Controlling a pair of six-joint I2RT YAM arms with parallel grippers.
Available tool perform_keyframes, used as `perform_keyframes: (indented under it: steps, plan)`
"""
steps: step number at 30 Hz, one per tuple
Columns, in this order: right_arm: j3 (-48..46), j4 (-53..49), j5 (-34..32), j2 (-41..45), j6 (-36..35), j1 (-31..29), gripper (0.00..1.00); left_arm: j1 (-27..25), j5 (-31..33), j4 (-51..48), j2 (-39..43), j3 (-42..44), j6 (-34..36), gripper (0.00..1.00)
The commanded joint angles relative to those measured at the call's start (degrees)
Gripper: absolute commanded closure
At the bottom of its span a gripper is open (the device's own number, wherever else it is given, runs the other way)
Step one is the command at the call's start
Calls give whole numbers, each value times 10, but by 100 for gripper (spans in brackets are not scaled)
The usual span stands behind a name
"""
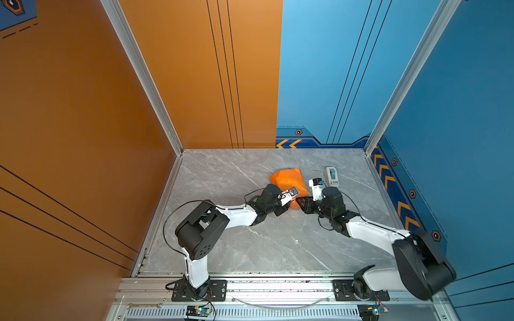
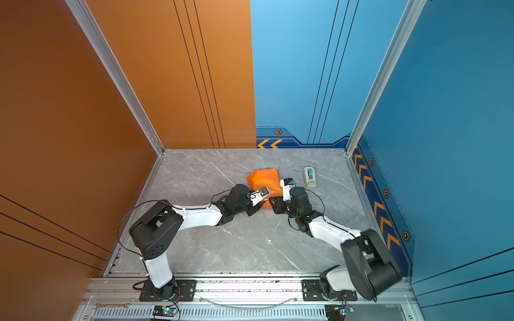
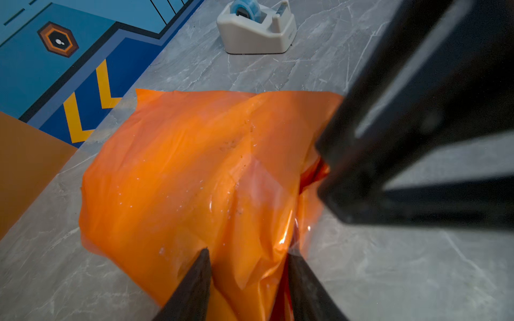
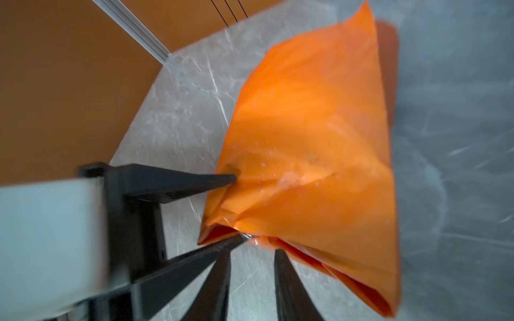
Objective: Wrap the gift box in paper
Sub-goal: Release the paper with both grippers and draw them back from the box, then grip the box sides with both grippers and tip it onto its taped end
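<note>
The paper (image 1: 286, 178) (image 2: 264, 178) lies orange face out as a crumpled bundle on the grey table. The gift box is hidden; I cannot tell whether it is inside. In the left wrist view my left gripper (image 3: 248, 253) stands open at the bundle's near end, with a loose fold of paper (image 3: 194, 166) between its fingers. The right wrist view shows one left fingertip (image 4: 236, 176) touching the top of the paper (image 4: 306, 139) and the other at its lower edge. My right gripper (image 4: 253, 250) is open just short of that edge, with bare table between its fingers.
A white-grey tape dispenser (image 1: 331, 176) (image 2: 309, 177) (image 3: 256, 30) stands on the table right of the bundle, behind the right wrist. Orange and blue walls close the table at the left, back and right. The two grippers nearly meet at the bundle's near end.
</note>
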State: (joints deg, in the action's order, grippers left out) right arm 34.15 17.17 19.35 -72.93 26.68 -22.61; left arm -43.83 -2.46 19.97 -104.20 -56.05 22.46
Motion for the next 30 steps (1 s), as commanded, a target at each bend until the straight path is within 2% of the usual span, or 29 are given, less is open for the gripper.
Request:
perform_keyframes:
  steps: [1, 4, 8, 13, 16, 18, 23, 30]
  plan:
    - [41, -128, 28, 34, -18, 36, 56, -6, -14, -110, 19, -11, -13, 44]
    - [108, -229, 47, 19, -26, 66, 45, -5, -19, -138, 40, -25, -16, 38]
    - [214, -366, 57, -57, -39, 94, 32, -1, -4, -184, 74, -60, -46, 32]
    - [322, -457, 81, -176, -63, 113, 22, 34, -4, -282, 108, -112, -165, 24]
    - [376, -489, 114, -243, -65, 112, 18, 72, -41, -320, 120, -121, -259, 20]
    - [404, -514, 127, -282, -62, 110, 17, 100, -59, -336, 118, -121, -334, 18]
    - [429, -523, 157, -339, -51, 100, 16, 162, -185, -314, 71, -118, -494, 15]
    - [453, -525, 182, -388, -44, 97, 20, 159, -264, -178, -12, -118, -609, 17]
